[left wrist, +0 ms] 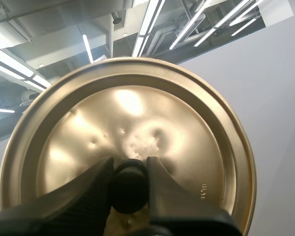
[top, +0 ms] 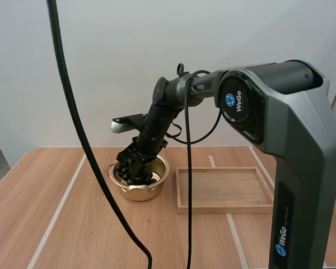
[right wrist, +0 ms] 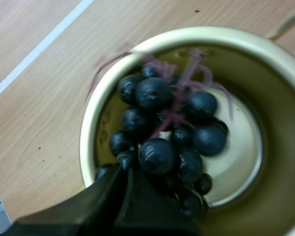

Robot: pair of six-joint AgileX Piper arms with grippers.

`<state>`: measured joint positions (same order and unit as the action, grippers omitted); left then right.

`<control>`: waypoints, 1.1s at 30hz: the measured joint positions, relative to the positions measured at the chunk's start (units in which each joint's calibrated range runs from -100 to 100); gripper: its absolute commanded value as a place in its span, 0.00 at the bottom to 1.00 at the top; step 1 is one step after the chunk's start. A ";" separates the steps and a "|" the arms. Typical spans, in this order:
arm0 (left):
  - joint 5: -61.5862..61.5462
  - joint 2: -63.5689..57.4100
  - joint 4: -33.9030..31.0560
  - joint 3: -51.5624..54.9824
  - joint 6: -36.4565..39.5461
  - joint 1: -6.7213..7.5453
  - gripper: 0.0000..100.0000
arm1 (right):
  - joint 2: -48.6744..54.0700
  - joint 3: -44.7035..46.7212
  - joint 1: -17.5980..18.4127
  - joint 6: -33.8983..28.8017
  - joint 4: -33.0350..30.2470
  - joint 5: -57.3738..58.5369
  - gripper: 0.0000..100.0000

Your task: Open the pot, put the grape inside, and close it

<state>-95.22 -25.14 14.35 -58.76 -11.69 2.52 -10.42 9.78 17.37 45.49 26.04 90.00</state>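
Clamping lid point(left wrist: 137, 113) by knob with left end effector point(left wrist: 129, 169); apparently pinching grape bunch point(right wrist: 162, 132) with right end effector point(top: 132, 167) inside pot point(top: 160, 180), centre-left of high view.

Light: bright, even, diffuse. Glare: pale patches on lid point(left wrist: 137, 118) near knob point(left wrist: 129, 189). Shadow: faint, on table point(top: 73, 224) under pot point(top: 141, 189). Highlights: dull, on grapes point(right wrist: 157, 123).

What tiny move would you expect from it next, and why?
Probably opening the right hand to let go: it grips the grapes, which hang inside the pot. The left hand holds the lid by its knob, off the pot, so closing likely follows.
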 measured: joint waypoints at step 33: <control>-0.71 0.00 0.00 0.00 0.09 0.00 0.00 | -0.27 0.00 0.16 -1.01 -4.18 -8.41 1.00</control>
<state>-95.93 -25.14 14.35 -58.76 -11.61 2.52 -10.69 9.78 17.54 44.48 21.86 81.59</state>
